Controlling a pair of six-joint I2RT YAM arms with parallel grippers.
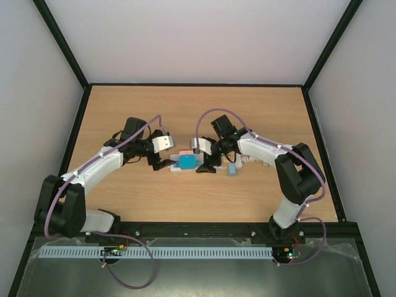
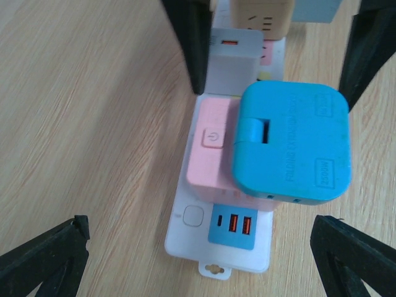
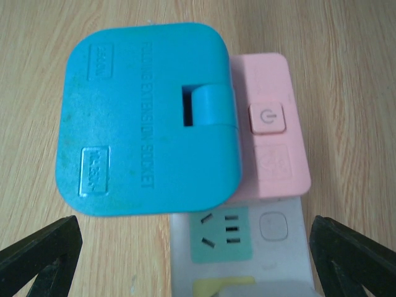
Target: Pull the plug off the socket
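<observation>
The socket (image 1: 213, 166) is a long white strip lying mid-table. The plug (image 1: 187, 163), a blue square adapter joined to a pink block with a power button, sits plugged in near the strip's left end. In the left wrist view the plug (image 2: 291, 145) lies above the strip's blue USB panel (image 2: 232, 226). My left gripper (image 2: 198, 260) straddles that end, open, with nothing between its fingers. The right wrist view has the plug (image 3: 145, 117) just beyond a green outlet (image 3: 221, 234). There my right gripper (image 3: 197, 260) is open astride the socket (image 3: 272, 260). Both grippers (image 1: 162, 162) (image 1: 207, 162) flank the plug.
A white adapter (image 2: 235, 59) and a tan plug (image 2: 260, 15) occupy outlets further along the strip. A light blue piece (image 1: 232, 167) and a short white cord (image 1: 253, 161) are at its right end. Black frame rails border the wooden table (image 1: 124, 198).
</observation>
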